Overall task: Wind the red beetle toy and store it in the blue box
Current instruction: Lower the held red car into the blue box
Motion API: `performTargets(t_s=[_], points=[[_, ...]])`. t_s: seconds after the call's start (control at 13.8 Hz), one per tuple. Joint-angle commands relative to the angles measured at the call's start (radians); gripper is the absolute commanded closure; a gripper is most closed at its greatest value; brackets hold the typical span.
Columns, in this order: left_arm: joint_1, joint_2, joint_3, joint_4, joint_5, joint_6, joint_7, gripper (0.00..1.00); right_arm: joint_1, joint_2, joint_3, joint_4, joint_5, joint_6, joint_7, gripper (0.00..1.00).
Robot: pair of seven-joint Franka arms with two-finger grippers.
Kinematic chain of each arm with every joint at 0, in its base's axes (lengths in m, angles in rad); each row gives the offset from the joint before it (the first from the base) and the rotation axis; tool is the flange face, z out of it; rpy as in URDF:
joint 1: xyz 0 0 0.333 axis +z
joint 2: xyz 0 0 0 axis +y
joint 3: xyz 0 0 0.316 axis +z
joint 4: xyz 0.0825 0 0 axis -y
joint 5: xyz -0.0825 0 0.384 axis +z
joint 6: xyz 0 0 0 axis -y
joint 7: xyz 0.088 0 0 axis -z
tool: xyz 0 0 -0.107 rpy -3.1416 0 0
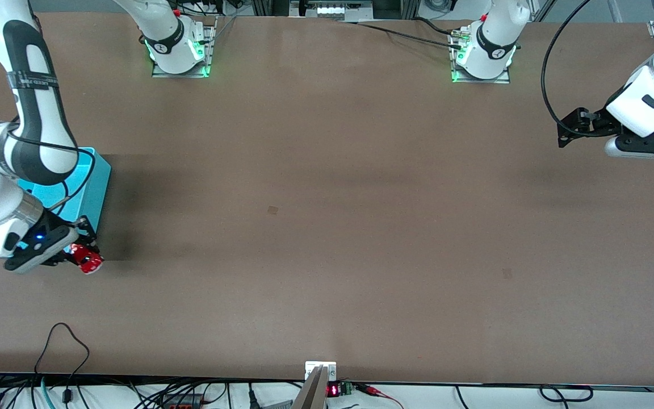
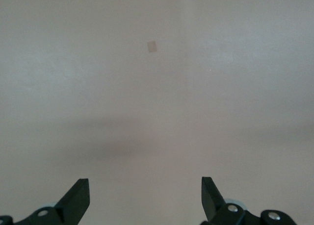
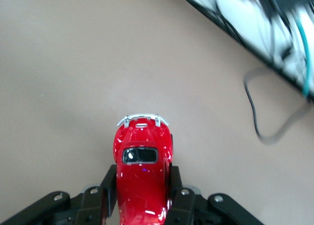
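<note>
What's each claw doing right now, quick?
Left claw: open, empty, waiting above the table's left-arm end.
Right claw: shut on the red beetle toy, beside the blue box.

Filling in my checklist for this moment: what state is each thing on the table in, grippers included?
red beetle toy: clamped by its sides in the right gripper, not in the box.
blue box: upright and open-topped at the right arm's end of the table, partly hidden by the right arm.
right gripper: shut on the toy, beside the box.
left gripper: open, empty, waiting over bare table at the left arm's end.
</note>
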Motion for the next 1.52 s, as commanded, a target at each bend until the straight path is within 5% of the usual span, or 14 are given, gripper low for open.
performTargets(t_s=[0.0, 0.51, 0.8, 1.23, 1.45], points=[[-0.003, 0.001, -0.002, 0.024, 0.001, -0.024, 0.002, 0.0, -0.035, -0.053, -0.042, -0.031, -0.02, -0.094, 0.158, 0.82], [-0.004, 0.003, -0.002, 0.031, 0.001, -0.041, 0.002, 0.0, -0.247, -0.009, -0.042, -0.04, 0.003, -0.166, 0.203, 1.0], [-0.004, 0.003, -0.002, 0.033, -0.001, -0.041, 0.002, 0.0, -0.23, 0.016, -0.042, -0.046, -0.017, -0.221, 0.466, 1.0], [-0.004, 0.003, -0.002, 0.033, -0.001, -0.041, 0.002, 0.0, -0.228, 0.108, -0.042, -0.055, -0.137, -0.16, 0.467, 0.99], [-0.004, 0.004, -0.002, 0.033, -0.001, -0.041, 0.002, 0.0, -0.236, 0.143, -0.041, -0.055, -0.135, -0.097, 0.445, 0.92]])
